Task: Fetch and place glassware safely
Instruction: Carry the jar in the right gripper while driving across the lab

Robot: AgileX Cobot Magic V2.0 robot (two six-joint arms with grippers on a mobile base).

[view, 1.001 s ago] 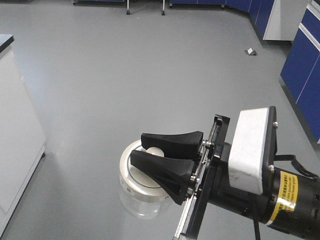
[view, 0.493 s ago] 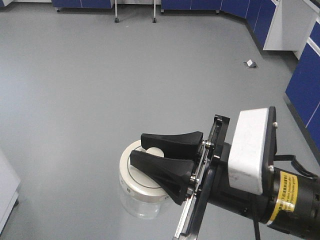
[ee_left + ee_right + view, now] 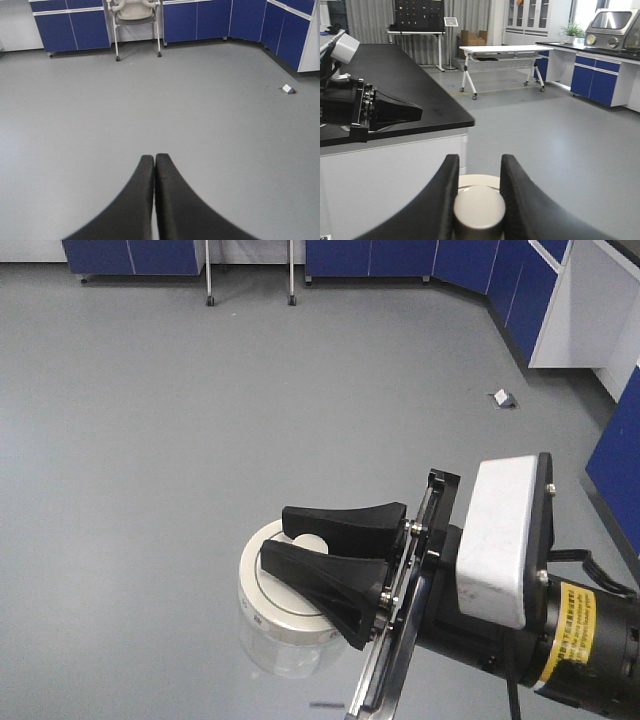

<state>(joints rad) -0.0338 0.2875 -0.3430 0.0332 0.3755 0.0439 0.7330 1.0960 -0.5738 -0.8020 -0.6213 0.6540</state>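
The glassware (image 3: pixel 262 602) is a squat clear jar with a cream-white lid, held in the air above the grey floor. My right gripper (image 3: pixel 277 534) is shut on the lid's central knob (image 3: pixel 479 207), one black finger on each side of it. In the right wrist view the knob fills the gap between the fingers of the right gripper (image 3: pixel 480 162). My left gripper (image 3: pixel 154 159) is shut, pads touching with nothing between them, pointing over bare floor. The left gripper (image 3: pixel 405 113) also shows at the left of the right wrist view, in front of the black bench.
Blue cabinets (image 3: pixel 400 255) line the far wall and the right side. Chair legs on castors (image 3: pixel 137 30) stand by the far cabinets. A small floor box (image 3: pixel 503 398) sits at the right. A black-topped bench (image 3: pixel 395 85) and a white wheeled table (image 3: pixel 500 50) appear in the right wrist view.
The background has slid: the white cabinet at the left has left the front view and the far cabinets have come in. The right gripper and jar hold the same place in frame.
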